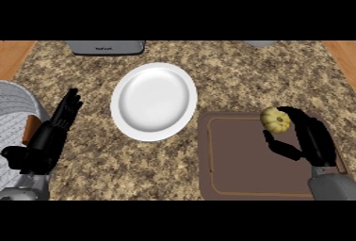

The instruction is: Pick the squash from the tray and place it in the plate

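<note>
A small pale-yellow squash (275, 120) sits near the back edge of the brown tray (236, 160). My right hand (311, 141) comes up from the lower right. Its fingers curl over the squash's top and right side, and the thumb touches just under it. Whether the squash is lifted off the tray I cannot tell. The white plate (153, 101) lies bare on the counter to the left of the tray, a little farther back. My left hand (47, 136) rests open at the left edge, fingers straight and pointing away, apart from the plate.
A grey ribbed basin (15, 117) fills the left edge beside my left forearm. A grey appliance (107, 47) stands at the counter's back, behind the plate, with another grey object (261, 43) at the back right. Speckled counter shows between plate and tray.
</note>
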Available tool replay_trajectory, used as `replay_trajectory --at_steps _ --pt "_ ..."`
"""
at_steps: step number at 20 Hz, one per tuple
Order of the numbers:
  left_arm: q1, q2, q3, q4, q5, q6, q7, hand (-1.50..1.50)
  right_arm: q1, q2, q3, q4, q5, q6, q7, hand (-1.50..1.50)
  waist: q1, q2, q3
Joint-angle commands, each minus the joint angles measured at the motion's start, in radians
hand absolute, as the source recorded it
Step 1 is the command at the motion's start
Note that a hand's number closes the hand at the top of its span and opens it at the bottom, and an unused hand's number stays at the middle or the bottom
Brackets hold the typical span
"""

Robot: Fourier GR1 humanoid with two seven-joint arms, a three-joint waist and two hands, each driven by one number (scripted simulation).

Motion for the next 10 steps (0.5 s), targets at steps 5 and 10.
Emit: replay_trajectory --at_steps 5,10 --pt "0.041 -0.032 0.038 0.153 0.012 -0.018 -0.058 0.00 -0.046 0.004 0.076 -0.146 0.038 0.273 0.280 1.50 -0.020 0.023 -0.017" --pt "0.019 -0.060 0.042 0.170 -0.020 -0.008 -0.069 0.00 0.029 -0.038 0.105 -0.538 0.032 0.447 0.434 1.50 -0.018 0.020 -0.015"
